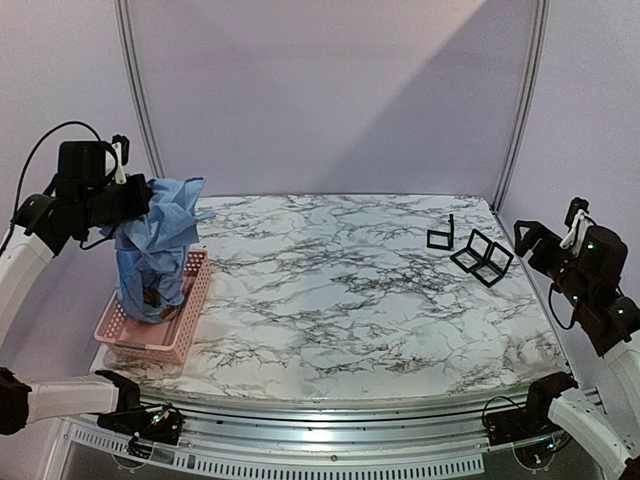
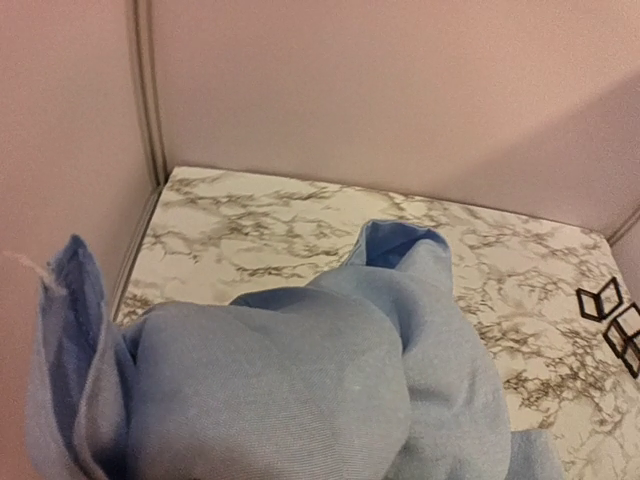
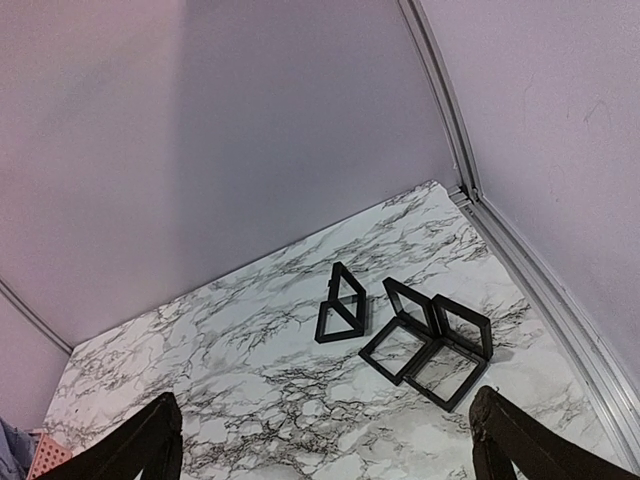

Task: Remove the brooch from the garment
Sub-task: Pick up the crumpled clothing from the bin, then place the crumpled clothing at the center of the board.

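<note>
From my station I count two arms, one shirt, one basket and three small black cases. The one light blue shirt hangs from the left claw, which is raised above the left edge of the counter. This claw is closed on the upper folds of the fabric. In the left wrist view the cloth covers its fingers completely, so there I see only blue wrinkled fabric in their place. The lower end of the shirt goes down into the single pink basket, which lies on the left side of the counter near the front edge. The shirt is the only thing I can see inside the basket, and the bunched cloth hides much of its floor. Low on the shirt, close to the basket rim, there is a small dark-brown spot, too small for me to say what it is. The right claw is held in the air at the right side of the counter, its two fingers spread wide with nothing between them. In front of it, at the far right of the counter, lie the three black square cases, all open. The first case stands apart, one half flat and the other upright. The second case and the third case touch each other side by side, just beside the first. I can see that the cases hold nothing.
</note>
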Controlling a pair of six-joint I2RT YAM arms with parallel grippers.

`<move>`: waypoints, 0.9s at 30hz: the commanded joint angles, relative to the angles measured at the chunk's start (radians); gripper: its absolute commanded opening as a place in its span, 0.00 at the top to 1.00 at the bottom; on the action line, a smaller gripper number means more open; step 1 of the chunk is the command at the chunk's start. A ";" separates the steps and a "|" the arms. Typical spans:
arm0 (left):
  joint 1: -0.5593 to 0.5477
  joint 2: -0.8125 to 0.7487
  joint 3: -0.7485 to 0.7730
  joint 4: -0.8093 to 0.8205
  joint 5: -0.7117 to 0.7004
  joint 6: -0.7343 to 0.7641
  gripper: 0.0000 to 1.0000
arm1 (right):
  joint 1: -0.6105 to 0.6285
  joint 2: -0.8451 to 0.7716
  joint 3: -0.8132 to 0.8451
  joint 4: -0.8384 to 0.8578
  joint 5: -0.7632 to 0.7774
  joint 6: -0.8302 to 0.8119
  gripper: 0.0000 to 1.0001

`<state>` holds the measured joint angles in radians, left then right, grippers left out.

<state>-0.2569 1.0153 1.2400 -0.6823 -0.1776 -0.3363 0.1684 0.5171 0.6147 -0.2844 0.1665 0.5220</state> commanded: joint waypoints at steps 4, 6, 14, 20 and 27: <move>-0.165 0.042 0.183 0.019 0.215 0.133 1.00 | 0.000 -0.004 0.049 -0.019 0.007 0.005 0.01; -0.205 0.057 0.235 0.025 0.269 0.131 1.00 | 0.000 0.001 0.068 -0.023 0.007 -0.011 0.01; -0.347 0.163 0.441 0.029 0.467 0.060 1.00 | 0.000 0.030 0.123 0.011 -0.026 -0.079 0.01; -0.412 0.311 0.638 0.037 0.571 0.004 1.00 | 0.000 0.031 0.065 0.139 -0.106 -0.118 0.01; -0.500 0.495 0.692 0.096 0.651 -0.063 1.00 | 0.000 0.074 0.018 0.234 -0.138 -0.170 0.01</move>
<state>-0.7002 1.4174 1.9114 -0.6285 0.4149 -0.3565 0.1684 0.5728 0.6609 -0.1272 0.0605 0.3939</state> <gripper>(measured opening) 0.054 0.988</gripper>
